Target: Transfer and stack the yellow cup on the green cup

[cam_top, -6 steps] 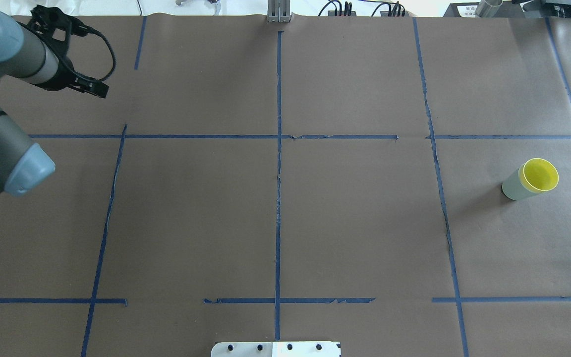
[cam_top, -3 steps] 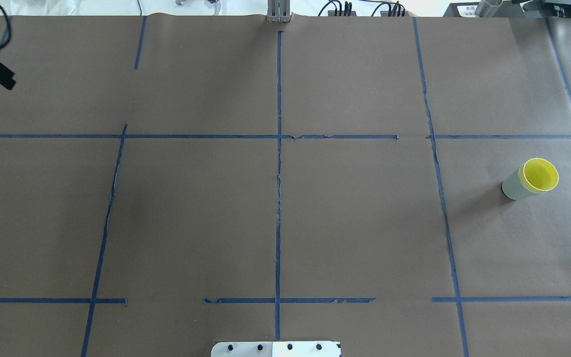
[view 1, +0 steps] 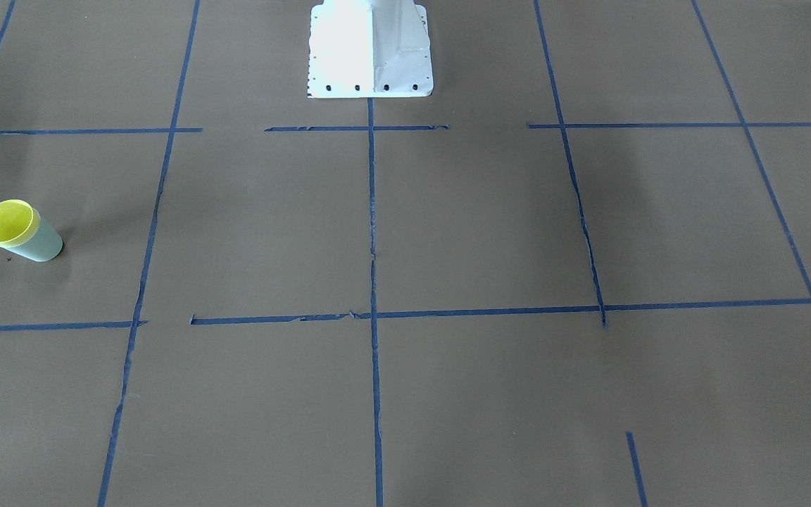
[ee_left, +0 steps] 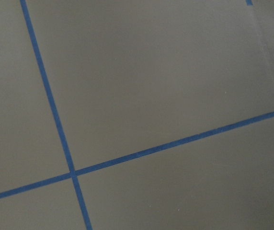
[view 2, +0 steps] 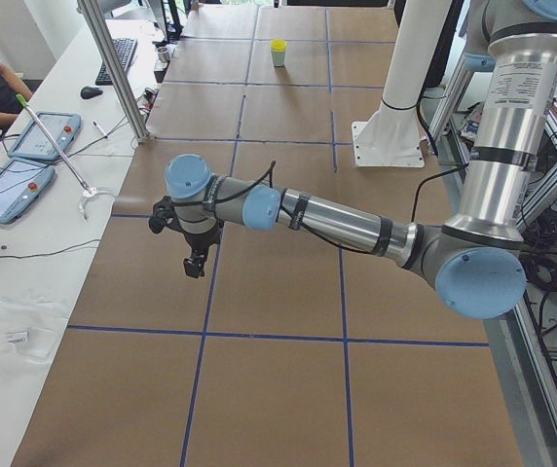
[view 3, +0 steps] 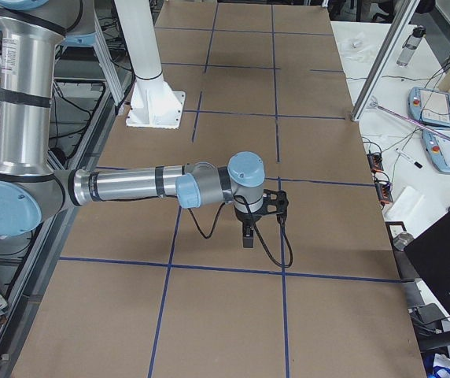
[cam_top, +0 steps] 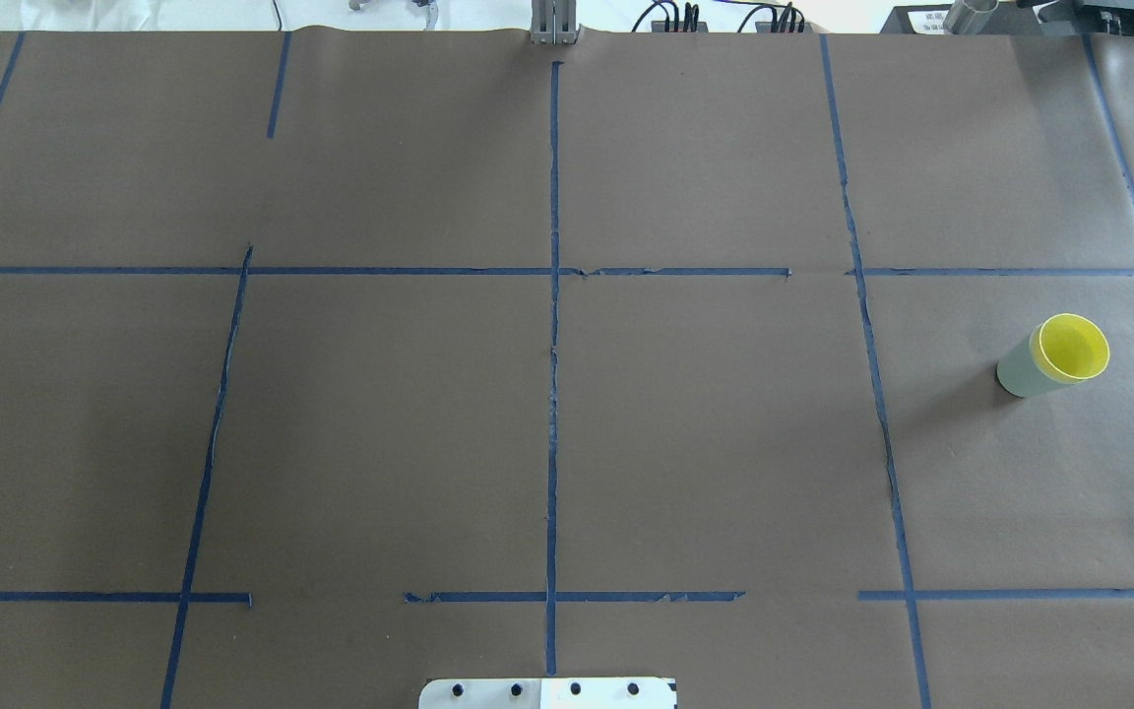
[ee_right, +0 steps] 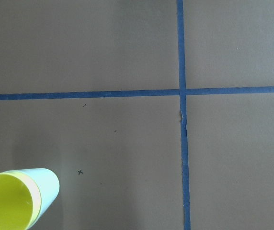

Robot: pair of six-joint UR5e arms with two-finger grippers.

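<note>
Plastic and tapered, the small bright yellow cup (cam_top: 1074,348) sits nested in the pale mint-green cup (cam_top: 1018,373), apart from the right gripper (view 3: 246,236) and far from the left gripper (view 2: 196,265), neither holding a cup, their jaws parted or closed I cannot tell, so stacking looks done.

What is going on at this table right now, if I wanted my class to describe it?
The yellow cup sits nested inside the green cup, upright on the right side of the table, so the stack looks done. Nothing is being handled: the left pincer and the right pincer hang above the paper, neither touching the cups. Whether they are open or closed I cannot tell.
</note>
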